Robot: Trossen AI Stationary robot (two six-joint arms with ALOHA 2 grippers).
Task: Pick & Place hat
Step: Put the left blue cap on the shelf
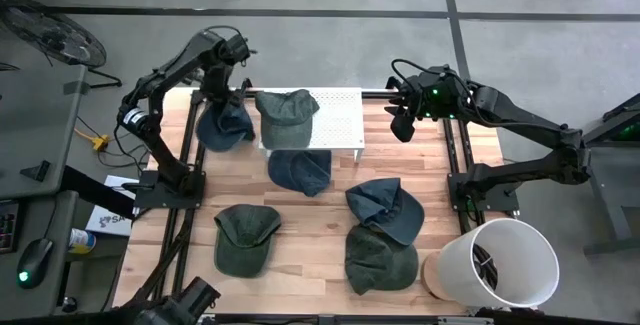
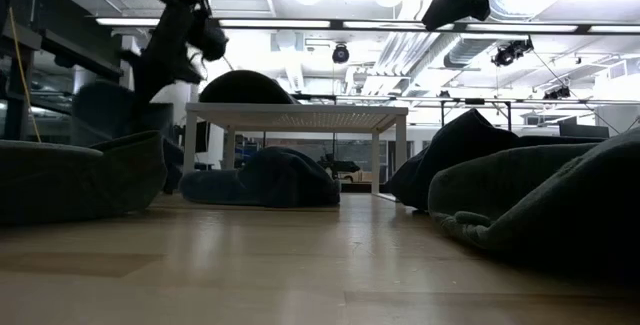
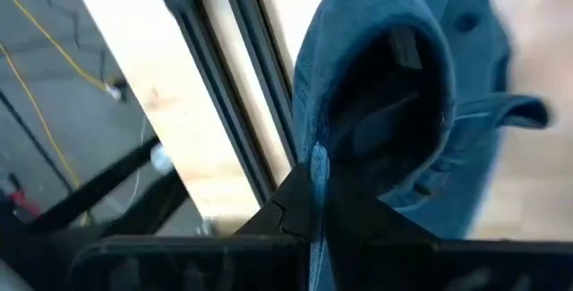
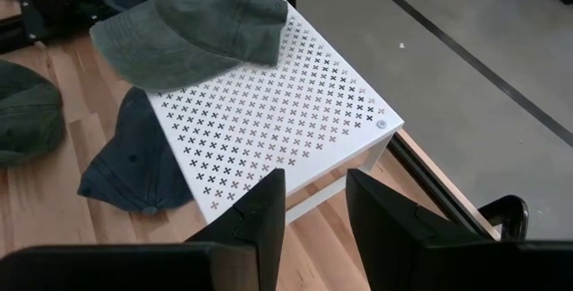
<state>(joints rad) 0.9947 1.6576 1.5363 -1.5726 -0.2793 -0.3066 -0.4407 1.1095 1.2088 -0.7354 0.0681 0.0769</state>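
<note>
My left gripper is at the table's far left, shut on a blue hat that hangs under it and fills the left wrist view. A green hat lies on the left end of a white perforated rack. Another blue hat lies half under the rack's near edge. More hats lie on the wood: a green one, a blue one and a green one. My right gripper hovers open just beyond the rack's right end, holding nothing. My left gripper pinches a fabric edge of the blue hat's crown between its two shut fingers. The fingers come from above, pointing steeply down. The hat hangs below them, its hollow inside facing the wrist camera. A nearer hat in the low view hides its lower end.
A white bucket stands upright at the near right corner. Black frame rails run along the table's left and right sides. Bare wood lies between the near hats.
</note>
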